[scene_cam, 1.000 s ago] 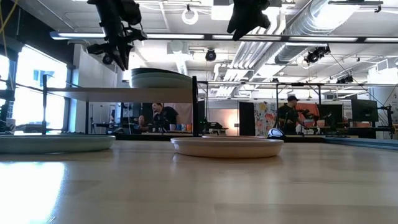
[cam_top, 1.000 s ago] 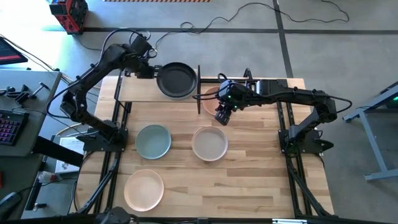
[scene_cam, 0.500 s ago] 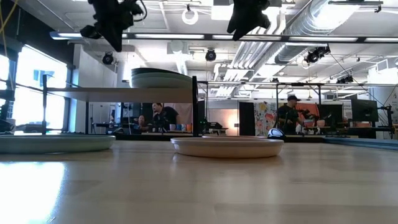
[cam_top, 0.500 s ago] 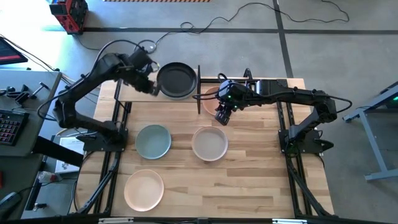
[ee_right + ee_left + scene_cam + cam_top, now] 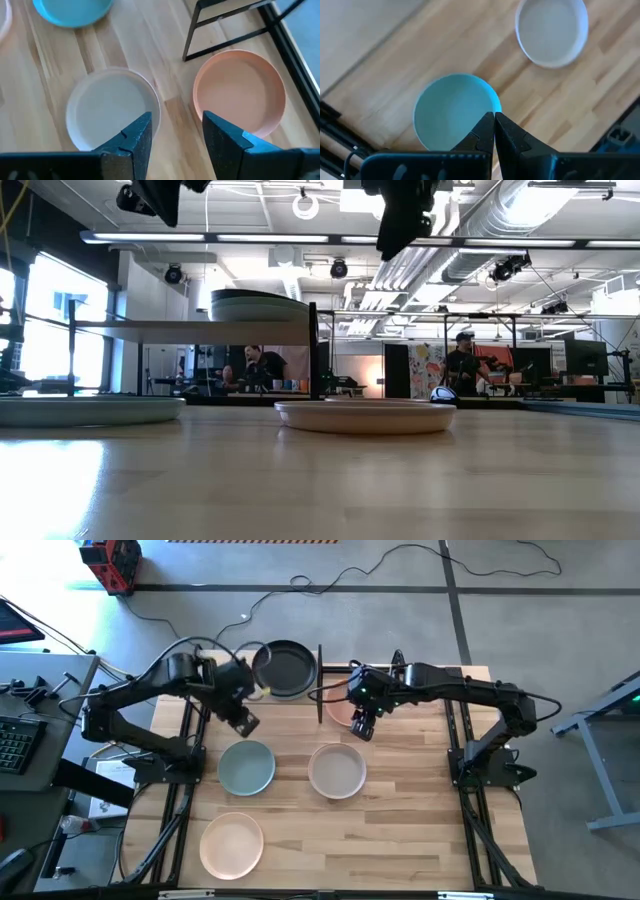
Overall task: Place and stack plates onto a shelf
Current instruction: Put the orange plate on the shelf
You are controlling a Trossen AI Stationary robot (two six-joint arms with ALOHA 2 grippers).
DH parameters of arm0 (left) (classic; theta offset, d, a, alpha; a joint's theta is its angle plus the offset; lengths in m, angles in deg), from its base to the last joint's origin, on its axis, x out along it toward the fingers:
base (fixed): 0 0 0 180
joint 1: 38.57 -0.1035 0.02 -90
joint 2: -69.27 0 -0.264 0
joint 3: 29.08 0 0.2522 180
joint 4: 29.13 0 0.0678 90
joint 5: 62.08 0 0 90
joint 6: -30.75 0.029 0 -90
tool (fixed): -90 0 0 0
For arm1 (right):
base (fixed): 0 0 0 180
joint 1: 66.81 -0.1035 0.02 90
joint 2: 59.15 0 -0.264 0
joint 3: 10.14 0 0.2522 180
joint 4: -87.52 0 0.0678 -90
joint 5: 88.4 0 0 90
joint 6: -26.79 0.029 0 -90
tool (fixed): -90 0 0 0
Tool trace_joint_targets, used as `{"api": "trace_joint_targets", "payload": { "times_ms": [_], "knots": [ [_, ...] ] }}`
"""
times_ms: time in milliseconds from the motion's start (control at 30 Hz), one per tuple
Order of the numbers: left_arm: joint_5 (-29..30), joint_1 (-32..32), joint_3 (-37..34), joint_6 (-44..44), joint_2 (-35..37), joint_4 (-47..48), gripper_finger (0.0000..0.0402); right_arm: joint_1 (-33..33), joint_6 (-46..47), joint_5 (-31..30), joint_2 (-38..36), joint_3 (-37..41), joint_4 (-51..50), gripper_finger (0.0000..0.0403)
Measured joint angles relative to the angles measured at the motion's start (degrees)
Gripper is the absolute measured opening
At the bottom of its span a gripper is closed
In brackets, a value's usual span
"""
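Wood planks make up the surface (image 5: 400, 840), and from above you see the shelf (image 5: 215, 690) at its far edge with a black plate (image 5: 284, 667) topping the stack; the blue-grey plate (image 5: 246, 766), beige plate (image 5: 337, 770), cream-peach plate (image 5: 231, 843) and salmon pink plate (image 5: 343, 703) are not yet shelved. Your left pincer (image 5: 244, 722) hangs just beyond the blue-grey plate, your right pincer (image 5: 360, 726) between the salmon and beige ones. At table height the stack (image 5: 258, 308) sits on the shelf and the beige plate (image 5: 366, 415) lies flat. Through the left wrist the fingers (image 5: 485, 134) are pressed together above the blue-grey plate (image 5: 451, 111), so spread them before descending and straddle its near rim. Through the right wrist the fingers (image 5: 139, 134) stand apart over the beige plate (image 5: 108, 107) with the salmon one (image 5: 239, 92) beside; I judge either rim reachable, so bite one rim only and lift level.
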Motion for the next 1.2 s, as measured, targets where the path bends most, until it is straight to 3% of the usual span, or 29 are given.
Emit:
{"api": "trace_joint_targets", "payload": {
  "times_ms": [233, 567, 767, 933, 1200],
  "knots": [
    [3.7, 7.1, 0.0, -1.0, -0.3, -0.1, 0.0003, 2.7, -11.9, 7.0, 4.4, 0.0, 0.2, 0.0154],
    [5.0, 11.7, 0.0, -1.6, -0.3, 3.6, 0.0003, 4.9, -20.3, 8.1, 11.7, 0.4, -2.6, 0.0154],
    [8.8, 13.2, 0.0, -2.5, -0.2, 3.8, 0.0003, 7.7, -20.3, 8.1, 11.2, 9.9, -1.0, 0.0154],
    [10.1, 12.9, 0.0, -2.1, -0.2, 3.3, 0.0003, 10.1, -22.5, 8.1, 9.6, 18.1, 6.2, 0.0154],
    [12.8, 11.4, 0.0, -5.6, -0.5, 2.8, 0.0003, 11.0, -32.5, 8.3, 8.4, 22.5, 17.1, 0.0154]
  ]
}}
